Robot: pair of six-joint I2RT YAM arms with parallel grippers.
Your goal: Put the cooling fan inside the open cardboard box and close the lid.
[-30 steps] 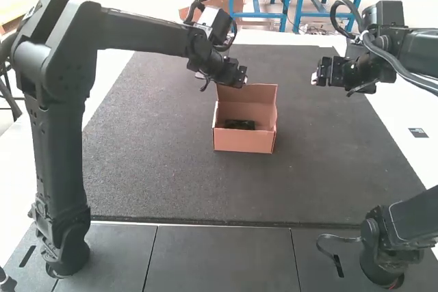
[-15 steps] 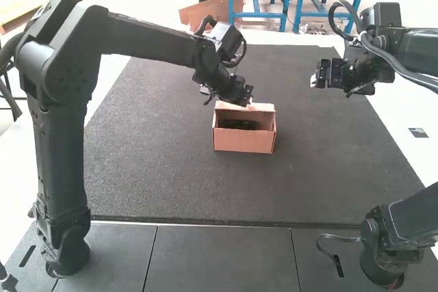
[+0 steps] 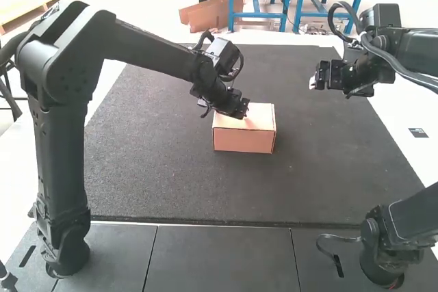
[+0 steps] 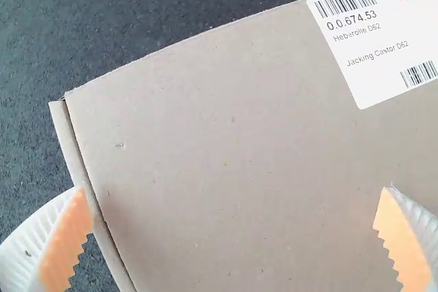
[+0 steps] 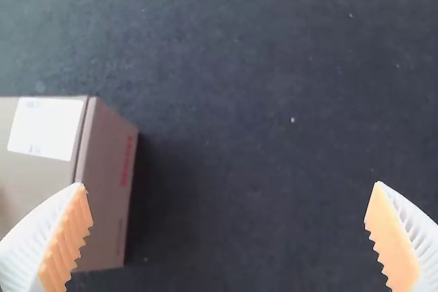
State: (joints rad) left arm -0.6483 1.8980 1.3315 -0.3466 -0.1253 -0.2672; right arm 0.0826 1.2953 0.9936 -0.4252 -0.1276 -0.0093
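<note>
Nearly done, by look of it. Closed lid (image 4: pixel 233 155) flat atop cardboard box (image 3: pixel 244 131), centre of mat (image 3: pixel 150 141). Cooling fan presumably inside, hidden beneath. Left gripper (image 3: pixel 239 109) at box's 10 o'clock corner, low over lid, contact unclear, fingers spread wide, gripping nothing. Right gripper (image 3: pixel 320 73) off at 2 o'clock, well apart, fingers wide too, empty. Left to do: perhaps press lid fully home, then withdraw.

Dark textured mat (image 3: pixel 137 155) covers most of the desk (image 3: pixel 421 158); small black tag (image 3: pixel 418 132) lies beside the mat's right edge.
</note>
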